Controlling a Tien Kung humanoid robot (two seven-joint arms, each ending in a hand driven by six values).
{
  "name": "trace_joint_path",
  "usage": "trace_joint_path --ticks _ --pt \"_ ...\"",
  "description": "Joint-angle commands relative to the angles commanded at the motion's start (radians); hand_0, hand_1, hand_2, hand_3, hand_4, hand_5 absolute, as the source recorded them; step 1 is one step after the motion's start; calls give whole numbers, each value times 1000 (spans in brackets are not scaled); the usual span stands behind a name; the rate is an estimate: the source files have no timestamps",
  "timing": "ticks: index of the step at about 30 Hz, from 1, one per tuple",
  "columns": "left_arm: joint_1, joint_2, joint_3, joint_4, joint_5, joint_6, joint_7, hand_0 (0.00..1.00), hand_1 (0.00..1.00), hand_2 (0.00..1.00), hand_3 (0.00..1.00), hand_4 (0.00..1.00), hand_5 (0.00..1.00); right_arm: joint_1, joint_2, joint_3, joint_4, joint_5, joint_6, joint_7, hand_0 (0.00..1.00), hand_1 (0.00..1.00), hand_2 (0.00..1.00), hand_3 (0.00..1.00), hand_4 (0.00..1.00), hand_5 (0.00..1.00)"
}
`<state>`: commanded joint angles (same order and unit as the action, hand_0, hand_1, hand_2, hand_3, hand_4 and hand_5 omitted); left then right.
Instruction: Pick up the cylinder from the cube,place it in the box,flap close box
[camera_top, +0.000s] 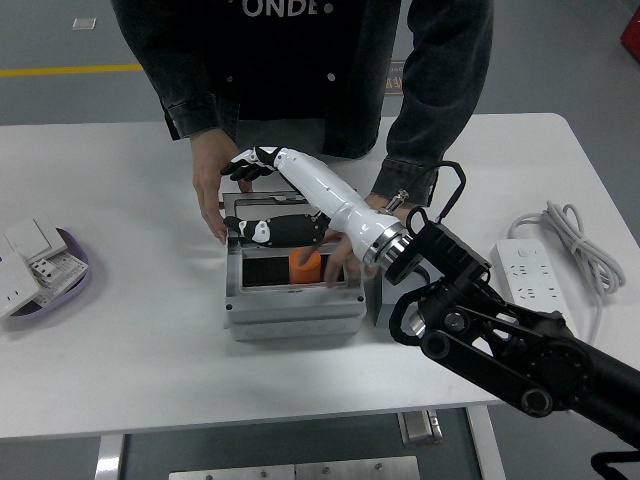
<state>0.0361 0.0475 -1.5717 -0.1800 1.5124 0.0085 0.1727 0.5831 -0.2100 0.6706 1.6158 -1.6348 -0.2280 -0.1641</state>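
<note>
The orange cylinder (305, 266) stands inside the open grey box (290, 312) at the table's middle. My right hand (255, 195) is up behind the box at its raised lid (285, 206). Its fingers (250, 161) are spread over the lid's top edge and the thumb (268, 231) lies in front of it. It holds nothing. The white forearm (335, 200) crosses over the box's back right corner. A person's hand (210, 190) steadies the box's back left. The person's other hand (348, 252) is at the box's right side, under my wrist. The cube is partly hidden behind my arm.
A white power strip (540, 295) with its coiled cable (570, 232) lies at the right. A purple bowl (78, 275) with white switch parts (30, 258) sits at the left edge. The person stands close at the far side.
</note>
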Motion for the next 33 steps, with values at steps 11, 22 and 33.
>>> trace_joint_path --ticks 11,22,33 --pt "-3 3 3 0 -1 0 2 587 613 606 632 650 160 65 24 1 -122 -17 -4 -4 733 654 674 666 760 241" --pt "-6 4 5 0 0 0 2 587 613 606 632 649 159 103 44 5 -286 -38 39 -31 731 656 666 661 752 250" --pt "-9 1 2 0 3 -1 0 587 612 606 632 649 160 48 2 -27 -251 -49 32 -31 725 657 667 663 749 252"
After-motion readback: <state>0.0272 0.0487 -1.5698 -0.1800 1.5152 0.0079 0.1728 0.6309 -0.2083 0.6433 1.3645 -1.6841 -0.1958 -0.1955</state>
